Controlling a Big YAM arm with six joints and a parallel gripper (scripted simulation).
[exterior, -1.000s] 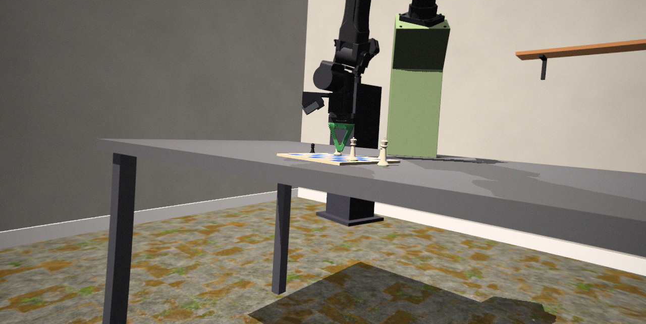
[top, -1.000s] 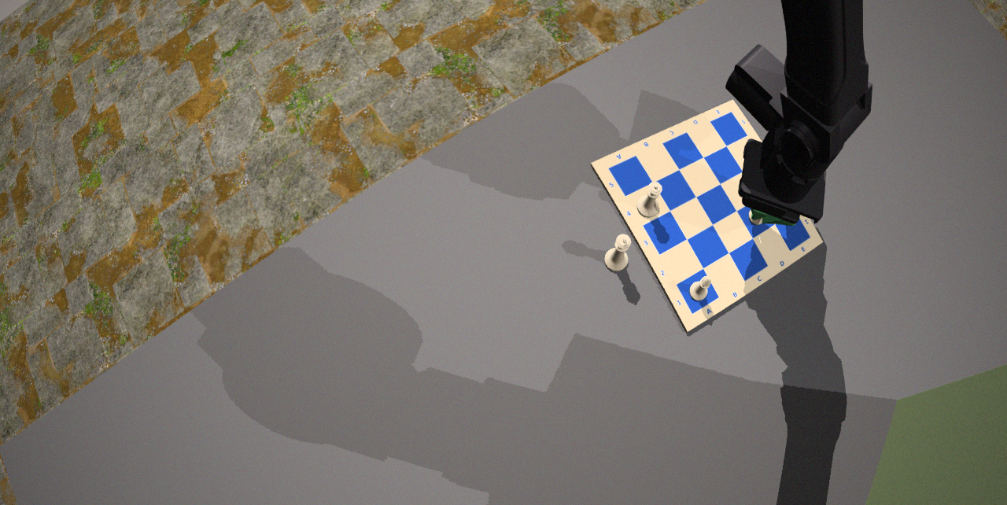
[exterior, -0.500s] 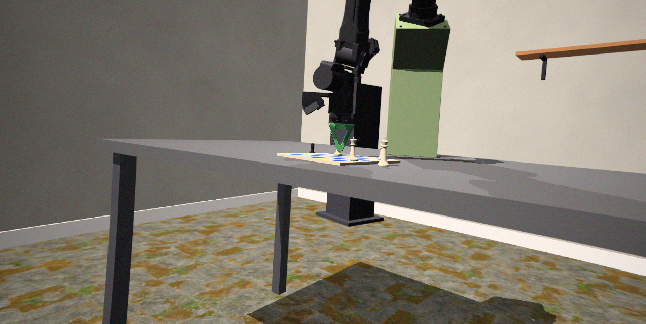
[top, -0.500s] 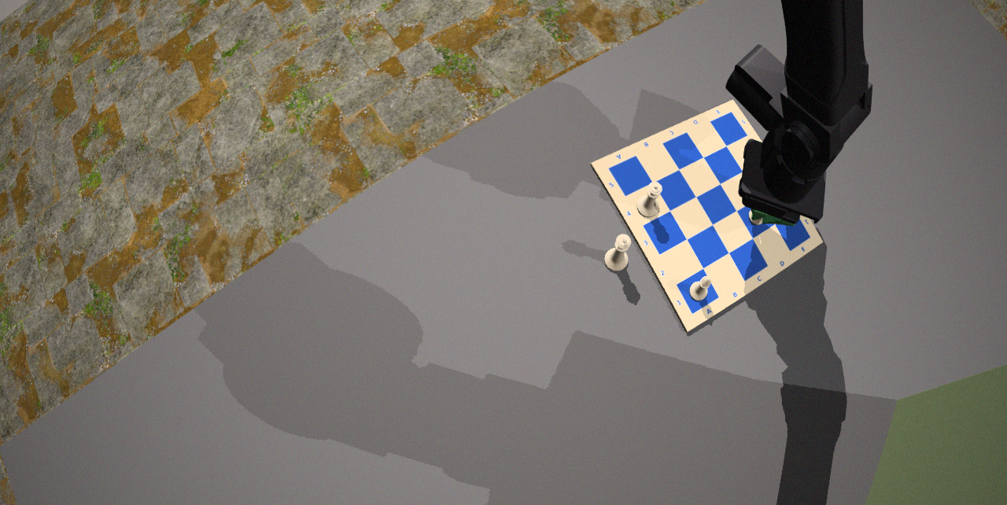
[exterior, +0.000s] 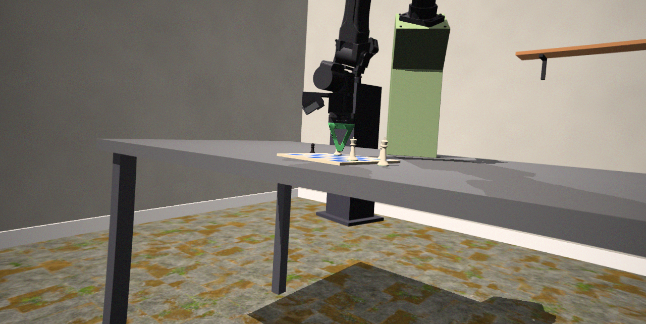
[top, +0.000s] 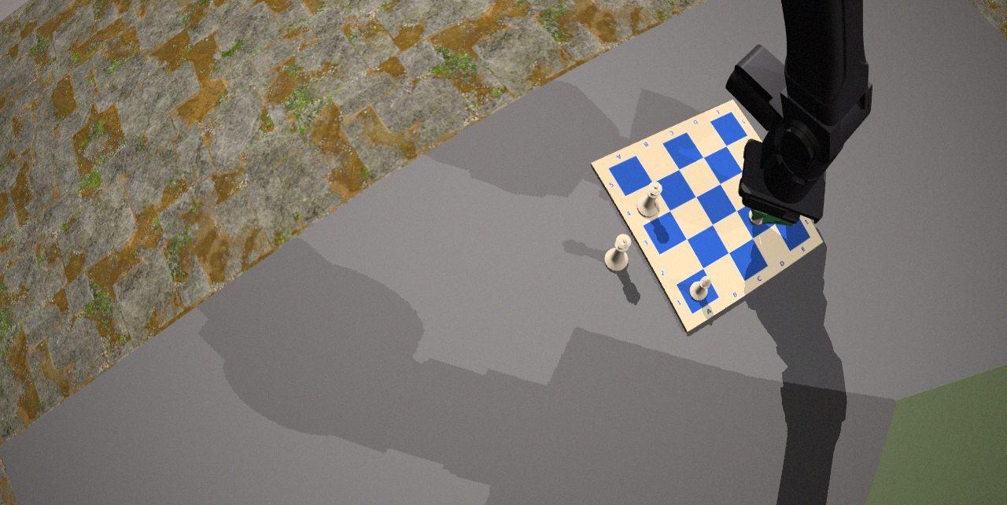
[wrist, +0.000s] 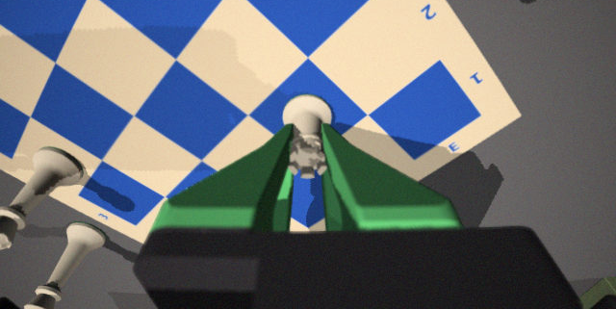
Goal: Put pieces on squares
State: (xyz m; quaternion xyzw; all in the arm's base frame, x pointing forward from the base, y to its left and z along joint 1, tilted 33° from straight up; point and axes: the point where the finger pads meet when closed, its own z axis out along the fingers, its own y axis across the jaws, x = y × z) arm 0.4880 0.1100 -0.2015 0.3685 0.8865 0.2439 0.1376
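Note:
My gripper (wrist: 307,136) is shut on the white rook (wrist: 307,152), which hangs upright between the green fingers. Its round base (wrist: 307,111) is over the blue square D2 of the blue and cream board (top: 704,213), very low; I cannot tell whether it touches. In the top view the arm hides most of the rook. A tall white piece, the king (top: 617,253), stands on the table just left of the board's edge. The black pawn (exterior: 312,147) stands on the table beyond the board's far side.
A white pawn (top: 700,287) stands on A1. Another tall white piece (top: 649,200) stands on A4. A green column (exterior: 415,87) with the arm's base stands on the table. The table's edge runs close in front of the board in the exterior view.

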